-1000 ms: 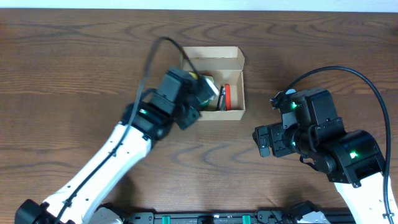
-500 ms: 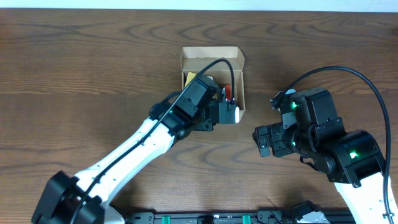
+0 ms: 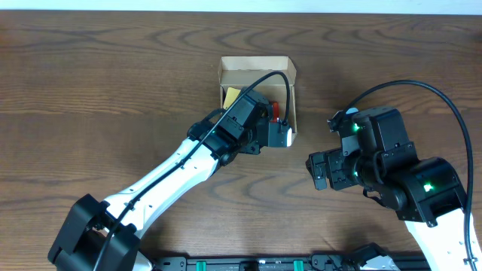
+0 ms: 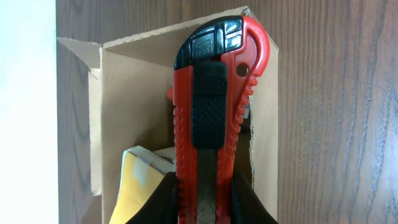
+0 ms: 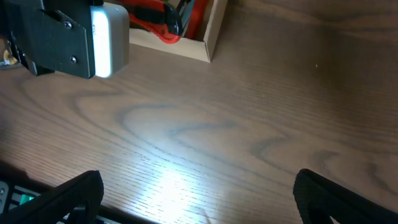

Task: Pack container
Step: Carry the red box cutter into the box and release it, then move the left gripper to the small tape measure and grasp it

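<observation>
The container is a tan cardboard box standing open at the table's back middle, its flap raised at the far side. My left gripper is shut on a red and black utility knife, which points into the container along its right wall. From overhead, a bit of another red item in the box shows past the left wrist. A yellow item lies in the box's left part. My right gripper is open over bare wood, right of the box, holding nothing.
The left wrist's black and white camera housing sits at the box's near corner. From overhead, my right gripper is at the right, about midway from front to back. A light wall borders the table's far edge.
The left arm has swung to the right, from the box's left side to over its right half, with the knife still in its jaws. The right arm has not moved.
</observation>
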Robot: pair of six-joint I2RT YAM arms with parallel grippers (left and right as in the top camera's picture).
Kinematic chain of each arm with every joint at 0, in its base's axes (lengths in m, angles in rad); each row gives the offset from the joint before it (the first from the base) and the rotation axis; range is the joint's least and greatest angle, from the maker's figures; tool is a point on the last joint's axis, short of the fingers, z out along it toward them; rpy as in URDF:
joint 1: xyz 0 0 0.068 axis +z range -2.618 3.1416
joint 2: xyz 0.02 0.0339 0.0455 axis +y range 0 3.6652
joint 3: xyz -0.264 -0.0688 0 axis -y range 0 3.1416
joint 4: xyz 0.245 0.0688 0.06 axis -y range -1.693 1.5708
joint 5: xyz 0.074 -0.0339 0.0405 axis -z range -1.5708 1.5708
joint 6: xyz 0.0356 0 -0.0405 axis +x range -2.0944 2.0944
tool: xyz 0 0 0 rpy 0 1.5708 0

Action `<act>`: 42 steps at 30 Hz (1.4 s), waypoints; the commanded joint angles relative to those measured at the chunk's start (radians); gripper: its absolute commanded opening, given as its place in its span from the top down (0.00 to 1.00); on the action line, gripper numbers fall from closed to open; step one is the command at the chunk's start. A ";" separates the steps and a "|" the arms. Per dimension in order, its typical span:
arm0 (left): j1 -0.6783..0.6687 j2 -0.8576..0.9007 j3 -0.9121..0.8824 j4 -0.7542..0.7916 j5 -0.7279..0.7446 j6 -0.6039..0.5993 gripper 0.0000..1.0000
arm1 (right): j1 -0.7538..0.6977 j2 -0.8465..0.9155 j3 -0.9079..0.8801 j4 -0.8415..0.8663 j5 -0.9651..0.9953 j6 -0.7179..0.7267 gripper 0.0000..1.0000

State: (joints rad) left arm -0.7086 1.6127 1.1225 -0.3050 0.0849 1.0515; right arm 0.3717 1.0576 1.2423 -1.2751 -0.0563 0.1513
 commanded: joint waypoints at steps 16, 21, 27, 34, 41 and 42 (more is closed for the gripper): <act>0.001 -0.006 0.011 0.086 -0.060 -0.243 0.42 | 0.007 -0.001 0.002 -0.001 -0.003 -0.010 0.01; 0.002 -0.077 0.012 0.069 -0.190 -0.402 0.43 | 0.006 -0.001 0.002 -0.001 -0.003 -0.010 0.01; 0.023 -0.208 0.012 -0.135 -0.304 -0.676 0.36 | 0.006 -0.001 0.002 -0.001 -0.003 -0.010 0.01; 0.109 -0.320 0.012 -0.466 -0.301 -0.853 0.42 | 0.007 -0.001 0.002 -0.001 -0.003 -0.010 0.01; 0.229 -0.348 0.011 -0.670 -0.169 -0.857 0.39 | 0.007 -0.001 0.002 -0.001 -0.003 -0.010 0.01; 0.244 -0.348 0.011 -0.691 -0.152 -0.857 0.37 | 0.007 -0.001 0.002 -0.001 -0.003 -0.010 0.01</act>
State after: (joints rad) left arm -0.5041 1.2766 1.1240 -0.9577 -0.1501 0.2256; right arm 0.3717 1.0576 1.2419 -1.2751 -0.0563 0.1513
